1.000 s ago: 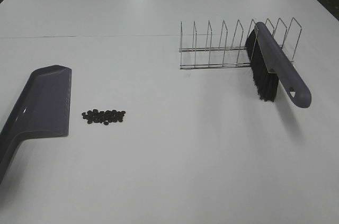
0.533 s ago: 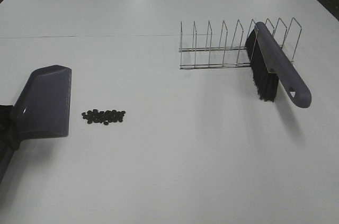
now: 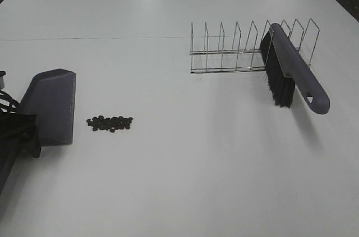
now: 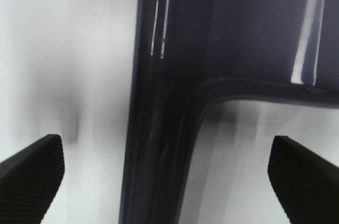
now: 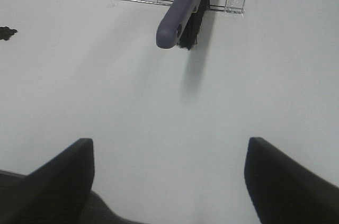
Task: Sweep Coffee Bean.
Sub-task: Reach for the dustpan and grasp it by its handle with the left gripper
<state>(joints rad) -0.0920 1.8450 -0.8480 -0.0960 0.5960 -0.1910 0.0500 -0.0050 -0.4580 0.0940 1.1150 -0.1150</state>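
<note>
The coffee bean (image 3: 110,123) cluster lies on the table (image 3: 179,181) toward its left edge, just beside the open lip of the purple dustpan (image 3: 51,102) but apart from it. The left tool (image 4: 169,181) is spread wide, its 2 fingers (image 4: 32,173) on either side of the dustpan's handle and not touching it. The right tool (image 5: 172,181) is also wide, holding nothing, over bare table well apart from the brush (image 3: 294,71). The brush leans in the wire rack (image 3: 230,52) toward the right edge.
</note>
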